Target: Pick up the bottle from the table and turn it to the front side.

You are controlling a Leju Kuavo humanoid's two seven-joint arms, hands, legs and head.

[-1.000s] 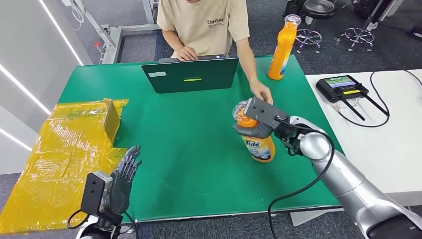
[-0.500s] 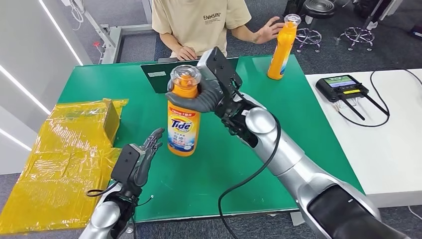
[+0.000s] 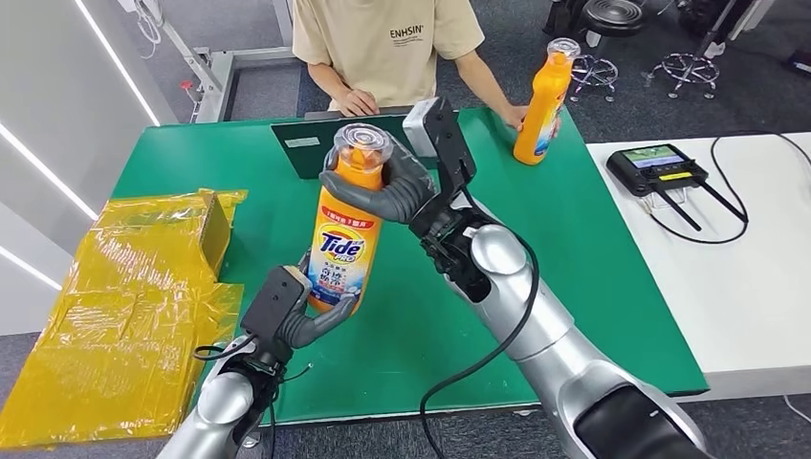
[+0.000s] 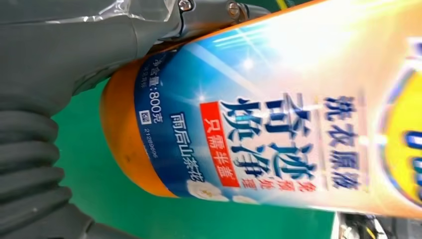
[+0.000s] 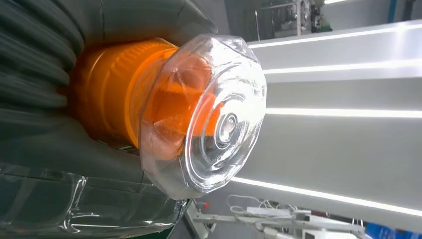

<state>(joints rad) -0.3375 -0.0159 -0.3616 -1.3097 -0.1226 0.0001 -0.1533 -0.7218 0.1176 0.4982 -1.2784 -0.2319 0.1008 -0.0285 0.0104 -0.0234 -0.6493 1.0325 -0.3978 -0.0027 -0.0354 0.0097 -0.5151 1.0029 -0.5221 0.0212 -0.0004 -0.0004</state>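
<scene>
Bottle [image 3: 344, 239] between both hands' fingers [image 3: 368, 191].

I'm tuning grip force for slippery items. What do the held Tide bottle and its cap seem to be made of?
Tide bottle: apparently glossy orange plastic under a shiny printed label; glare streaks cross the label in the left wrist view. Cap: clear, hard-looking plastic over an orange ribbed closure, showing sharp highlights. Both look smooth, so probably slippery.

"Tide" and "800" on the bottle [image 3: 342, 253] label, "ENHSIN" on the person's shirt [image 3: 383, 40]
</scene>
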